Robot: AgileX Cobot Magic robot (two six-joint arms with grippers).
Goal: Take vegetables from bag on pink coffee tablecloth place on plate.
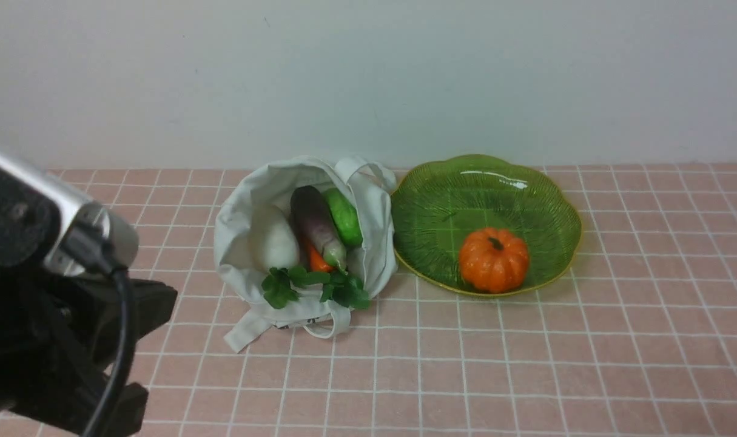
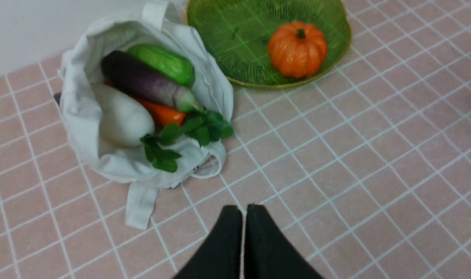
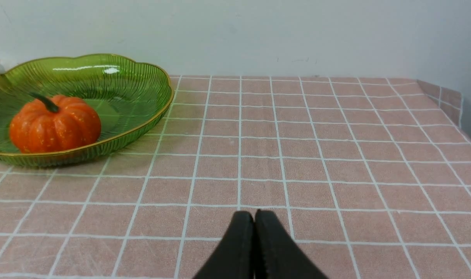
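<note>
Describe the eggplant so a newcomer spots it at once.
Find the white cloth bag left of the green plate on the pink tablecloth. In its open mouth, the eggplant lies between the white radish and the green gourd. It alone is dark purple, with a pale green tip.

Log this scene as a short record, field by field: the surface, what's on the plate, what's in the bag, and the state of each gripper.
surface: pink coffee tablecloth
plate: on the robot's right of the bag, holds only the pumpkin
bag: open, lying beside the plate
in bag: radish, eggplant, gourd, carrot, leafy greens at the mouth
left gripper: shut, empty, near the bag
right gripper: shut, empty, over bare cloth beside the plate
</note>
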